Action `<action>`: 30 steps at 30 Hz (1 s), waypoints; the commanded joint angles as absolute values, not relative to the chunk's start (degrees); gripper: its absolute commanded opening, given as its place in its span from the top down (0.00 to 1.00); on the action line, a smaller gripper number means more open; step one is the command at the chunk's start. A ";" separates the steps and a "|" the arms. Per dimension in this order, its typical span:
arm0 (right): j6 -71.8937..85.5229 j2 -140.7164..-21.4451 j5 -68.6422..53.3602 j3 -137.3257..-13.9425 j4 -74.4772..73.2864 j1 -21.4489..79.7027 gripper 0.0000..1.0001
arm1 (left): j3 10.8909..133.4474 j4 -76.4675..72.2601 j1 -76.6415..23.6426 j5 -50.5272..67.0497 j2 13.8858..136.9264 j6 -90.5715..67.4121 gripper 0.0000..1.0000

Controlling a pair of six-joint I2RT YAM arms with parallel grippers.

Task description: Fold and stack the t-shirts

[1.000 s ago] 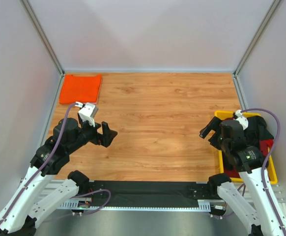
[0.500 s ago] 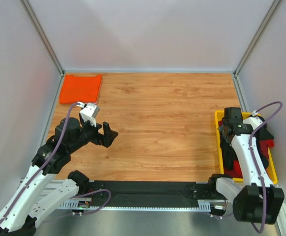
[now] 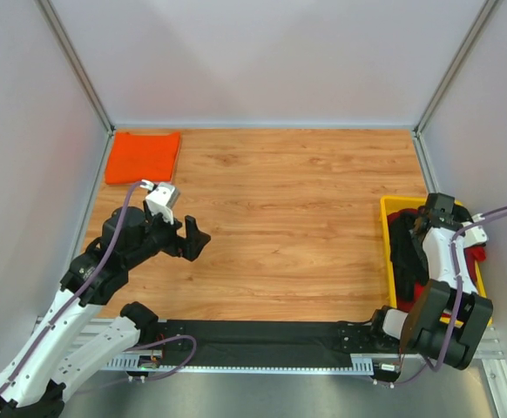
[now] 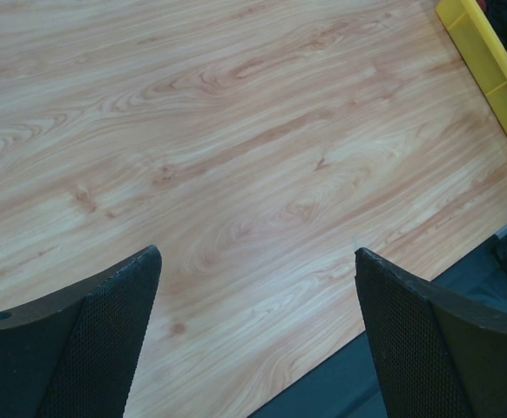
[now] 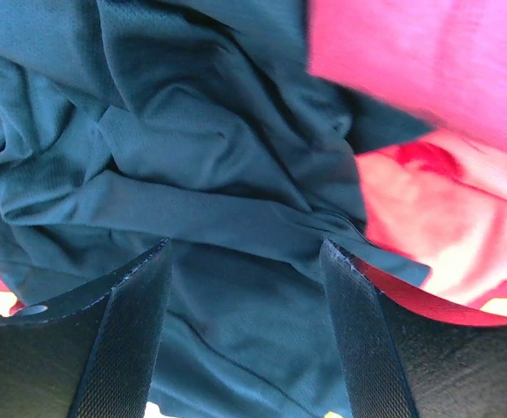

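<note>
A folded bright orange t-shirt point(image 3: 143, 157) lies at the table's far left corner. A crumpled black t-shirt point(image 3: 403, 261) point(image 5: 201, 148) fills the yellow tray point(image 3: 387, 228) at the right, on top of red t-shirts point(image 3: 475, 255) point(image 5: 428, 192). My right gripper point(image 3: 429, 225) point(image 5: 245, 250) is down in the tray, open, its fingers point(image 5: 131, 331) on either side of a fold of the black cloth. My left gripper point(image 3: 192, 239) point(image 4: 258, 253) hovers open over bare wood left of centre, holding nothing.
The wooden table point(image 3: 288, 200) is walled in by grey panels on three sides. A black strip point(image 3: 262, 333) runs along the near edge between the arm bases. The tray's corner point(image 4: 480, 43) shows at the top right of the left wrist view.
My right arm swung from the tray's left side to over the tray and dropped its gripper onto the black t-shirt. The left arm has barely shifted.
</note>
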State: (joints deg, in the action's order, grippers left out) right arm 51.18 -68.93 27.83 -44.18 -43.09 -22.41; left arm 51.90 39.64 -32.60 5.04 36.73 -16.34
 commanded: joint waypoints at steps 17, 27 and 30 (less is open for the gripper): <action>40.36 -71.38 20.76 -54.30 -36.12 -23.21 1.00 | 50.63 40.43 -32.78 4.57 36.91 -20.21 0.04; 34.01 -62.92 -5.50 -81.53 -33.22 -14.68 1.00 | 57.03 45.00 -32.78 3.16 48.85 -32.95 0.04; 36.12 -66.17 -20.18 -92.44 -32.18 -10.91 1.00 | 59.67 44.74 -31.56 5.79 52.72 -34.01 0.04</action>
